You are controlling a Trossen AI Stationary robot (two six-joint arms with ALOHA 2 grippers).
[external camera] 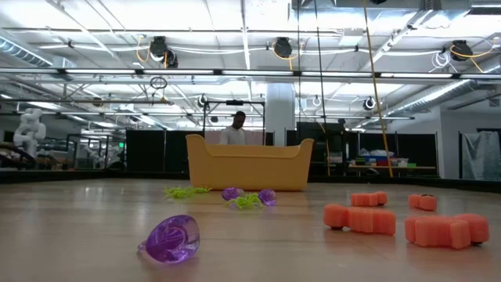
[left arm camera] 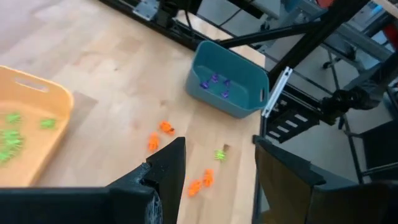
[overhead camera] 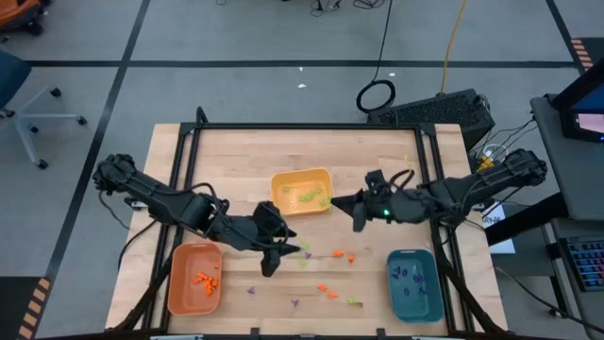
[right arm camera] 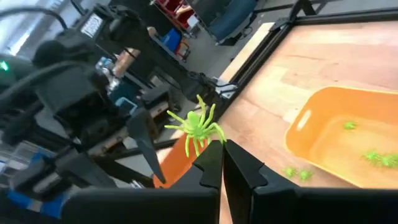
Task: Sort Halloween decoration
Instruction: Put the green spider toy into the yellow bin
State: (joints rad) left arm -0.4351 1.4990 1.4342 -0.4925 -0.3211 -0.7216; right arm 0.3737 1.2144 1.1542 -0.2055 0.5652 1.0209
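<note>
Right gripper (right arm camera: 219,163) has its fingers pinched together on a light green spider (right arm camera: 196,129), whose legs splay out above the fingertips. From above, this gripper (overhead camera: 357,210) hangs over the table (overhead camera: 236,151) just beside the yellow tray (overhead camera: 283,184), on the side toward the teal tray (overhead camera: 396,283). Several light green pieces (overhead camera: 311,195) already lie in the yellow tray.

Left gripper (left arm camera: 217,171) stands partly open with nothing between its fingers; it hovers above the bare wood near the orange tray (overhead camera: 179,293), and its jaws frame a green piece (left arm camera: 220,154) and a few orange pieces (left arm camera: 163,127) below. The orange tray holds orange pieces (overhead camera: 205,280), and the teal tray holds purple pieces (left arm camera: 214,82).

Loose decorations remain scattered on the table between the trays: orange ones (overhead camera: 340,254), a few purple ones (overhead camera: 294,303) and some green ones (overhead camera: 353,301). At table height, a purple ring-like piece (external camera: 170,238) lies closest, with orange blocks (external camera: 360,218) near it; what look like green spiders (external camera: 186,191) rest farther off, before the yellow tray.
</note>
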